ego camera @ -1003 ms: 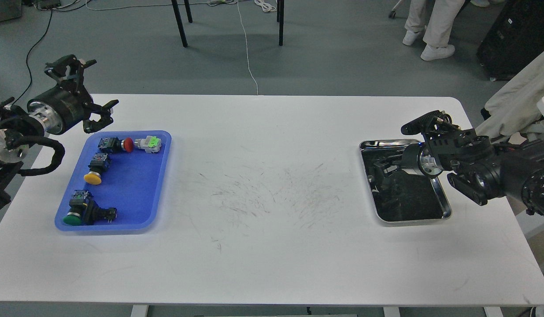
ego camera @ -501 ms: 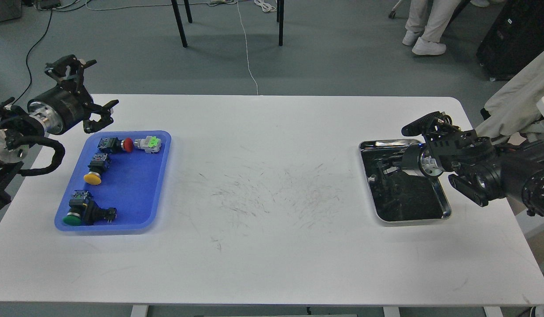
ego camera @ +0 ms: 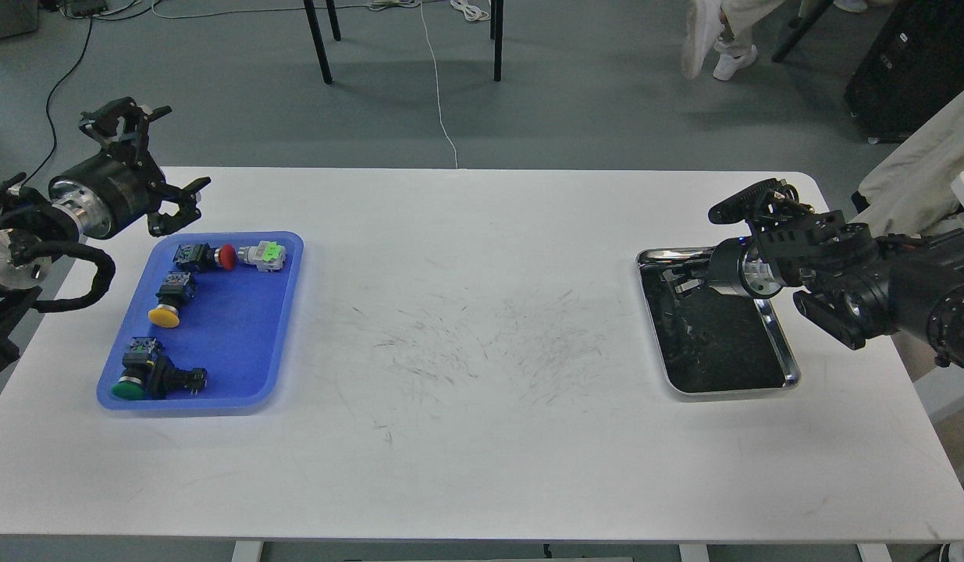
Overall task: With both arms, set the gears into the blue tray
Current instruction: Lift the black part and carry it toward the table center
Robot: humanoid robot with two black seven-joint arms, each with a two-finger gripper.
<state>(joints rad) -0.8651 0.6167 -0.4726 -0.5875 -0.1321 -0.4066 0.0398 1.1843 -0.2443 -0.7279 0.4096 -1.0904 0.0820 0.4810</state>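
Note:
The blue tray (ego camera: 240,328) lies at the table's left and holds push-button switches with red, yellow and green caps. I can make out no gears in this view; the steel tray's dark interior hides whatever lies in it. My left gripper (ego camera: 163,160) hovers open over the blue tray's far left corner, claws spread and empty. My right gripper (ego camera: 687,281) reaches over the far part of the steel tray (ego camera: 791,367). It is dark against the tray's interior, so its fingers cannot be told apart.
The white table (ego camera: 482,437) is scuffed in the middle between the two trays. Chair legs and a white cable are on the floor beyond the far edge. A person's feet are at the far right, and beige cloth hangs by my right arm.
My right gripper has lifted a little and shifted toward the steel tray's far edge. The left arm has not moved. The person's feet at the back have shifted.

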